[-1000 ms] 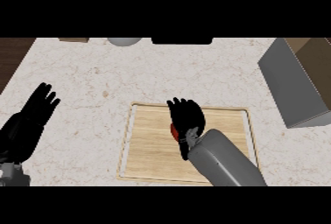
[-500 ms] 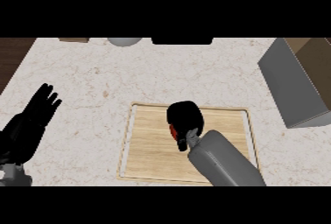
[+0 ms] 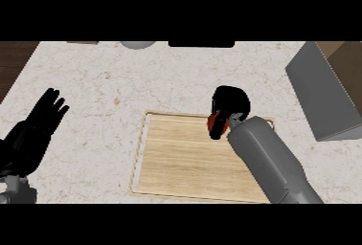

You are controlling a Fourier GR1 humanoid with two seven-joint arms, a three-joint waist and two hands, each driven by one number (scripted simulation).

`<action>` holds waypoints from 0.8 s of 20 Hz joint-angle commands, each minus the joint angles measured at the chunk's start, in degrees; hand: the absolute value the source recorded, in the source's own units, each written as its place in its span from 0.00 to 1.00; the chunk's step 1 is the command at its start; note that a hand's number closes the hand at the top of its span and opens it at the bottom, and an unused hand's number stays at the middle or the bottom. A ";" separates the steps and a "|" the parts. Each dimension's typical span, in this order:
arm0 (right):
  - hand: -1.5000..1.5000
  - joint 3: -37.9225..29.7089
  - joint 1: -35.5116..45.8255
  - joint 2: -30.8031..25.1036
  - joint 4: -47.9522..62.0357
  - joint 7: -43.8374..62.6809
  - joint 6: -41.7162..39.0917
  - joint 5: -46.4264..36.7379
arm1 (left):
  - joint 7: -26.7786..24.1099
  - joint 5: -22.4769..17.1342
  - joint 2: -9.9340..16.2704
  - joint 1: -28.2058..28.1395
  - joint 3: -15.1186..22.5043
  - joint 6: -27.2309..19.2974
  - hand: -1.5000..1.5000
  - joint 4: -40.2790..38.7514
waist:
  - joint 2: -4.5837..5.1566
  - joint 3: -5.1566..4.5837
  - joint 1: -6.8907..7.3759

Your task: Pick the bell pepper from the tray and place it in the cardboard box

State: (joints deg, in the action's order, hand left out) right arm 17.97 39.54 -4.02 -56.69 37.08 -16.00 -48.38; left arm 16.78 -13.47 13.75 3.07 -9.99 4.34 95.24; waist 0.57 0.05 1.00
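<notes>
1. While the right hand (image 3: 230, 106) sits at the upper right corner of the tray (image 3: 176, 158), its fingers are curled down around the pepper (image 3: 213, 123), gripping it.
2. Only a small red patch of the pepper shows, at the hand's lower left side, over the tray's top edge; whether it touches the wood cannot be told.
3. From the lower right of the frame the grey right forearm (image 3: 268, 162) runs up and leftward across the tray's right side, hiding that part of the board.
4. Pale and wooden with a raised rim, the tray lies in the lower middle of the frame on a speckled counter (image 3: 141, 76).
5. At the right edge of the frame stands the box (image 3: 322, 91), showing a grey wall and a strip of brown at the upper right; it is well apart from the tray, with bare counter between them.
6. Near the left edge of the frame the left hand (image 3: 42, 119) rests open, fingers straight and pointing toward the upper right, holding nothing.
7. Along the top edge of the counter sit a grey rounded object (image 3: 138, 44) and a dark flat shape (image 3: 201, 44); what they are cannot be told.
</notes>
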 commanded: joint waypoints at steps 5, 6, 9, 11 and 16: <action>1.00 -14.48 13.13 -2.88 20.49 5.11 11.61 0.32 | -1.18 -0.84 0.18 1.89 0.03 2.01 0.50 -2.88 | 0.48 -0.03 1.62; 1.00 -14.98 13.06 -4.59 23.05 3.43 13.12 -0.28 | 0.87 -0.18 -0.33 -0.56 0.79 0.64 0.50 1.56 | 0.29 0.02 1.89; 1.00 -14.22 17.14 -6.63 28.09 1.68 16.08 -3.35 | -1.29 -0.76 -0.08 0.61 0.00 2.22 0.50 -2.51 | 0.27 -0.03 1.38; 1.00 -14.63 20.31 -5.68 31.44 2.01 19.96 -4.58 | -0.23 0.17 -0.66 2.05 0.77 0.88 0.50 -2.06 | 0.40 -0.01 1.64; 1.00 -12.12 24.03 -3.43 27.82 4.68 22.13 -7.80 | -4.06 0.13 0.01 -1.59 -1.28 2.68 0.50 -3.45 | -0.30 -0.08 0.41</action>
State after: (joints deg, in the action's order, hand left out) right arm 4.83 60.68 -8.48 -28.77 40.75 3.62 -53.94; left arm 16.02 -14.09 14.22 4.30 -10.89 6.06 92.78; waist 0.60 0.02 1.97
